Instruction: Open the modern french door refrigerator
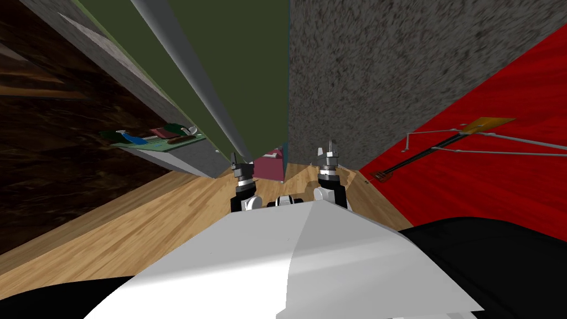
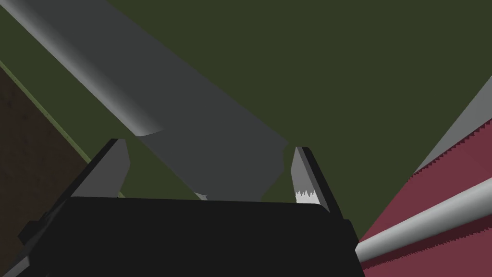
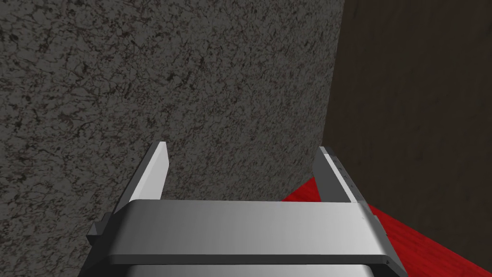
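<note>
1. On the far left of the head view, a green shelf (image 1: pixel 160 145) carries small items I can't name. It sits well apart from both my arms.
2. The refrigerator door (image 1: pixel 243 66), drawn olive green, rises ahead of my left arm, with its long grey handle (image 2: pixel 192 144) running down its face.
3. My left claw (image 2: pixel 209 151) is spread. The handle's bottom end lies between the fingers (image 2: pixel 302 173), and neither finger presses it. I judge the step in hand to be closing on that bar. The grip point is at the very tip, so a pull from here could let the bar slide out past its end and lose the door.
4. Just beside that claw is a maroon panel (image 2: pixel 447 192) with its own grey bar (image 2: pixel 423 226). If my hand drifts that way, a finger could snag it.
5. My right claw (image 3: pixel 245 151) is spread and empty, facing a speckled grey wall (image 3: pixel 144 72). That arm is near the door's edge, so the door may strike it as it swings.
</note>
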